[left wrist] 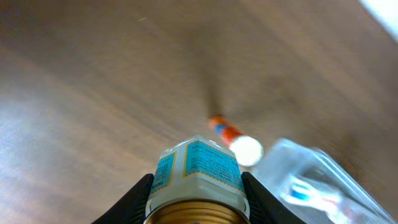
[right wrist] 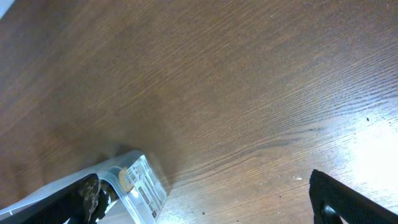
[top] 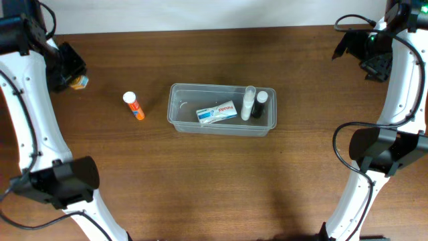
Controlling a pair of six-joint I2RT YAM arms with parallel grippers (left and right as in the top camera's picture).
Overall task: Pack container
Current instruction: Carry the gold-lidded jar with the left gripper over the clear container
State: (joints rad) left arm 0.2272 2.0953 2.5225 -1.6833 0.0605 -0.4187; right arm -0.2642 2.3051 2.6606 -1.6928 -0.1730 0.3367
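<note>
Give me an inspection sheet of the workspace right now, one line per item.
Surface: brown wooden table; no spills seen.
Job's things: clear container at centre, holding a white-and-blue box, a clear bottle and a white-capped black bottle. An orange tube stands on the table to its left, apart from it.
Clutter: nothing seen.
Grippers: left gripper shut on a small jar with a blue label and gold lid, at the far left. Right gripper open and empty, at the far right.
Cables: black cables loop along both arms, away from the container.
Surroundings: white surface beyond the table's far edge.
</note>
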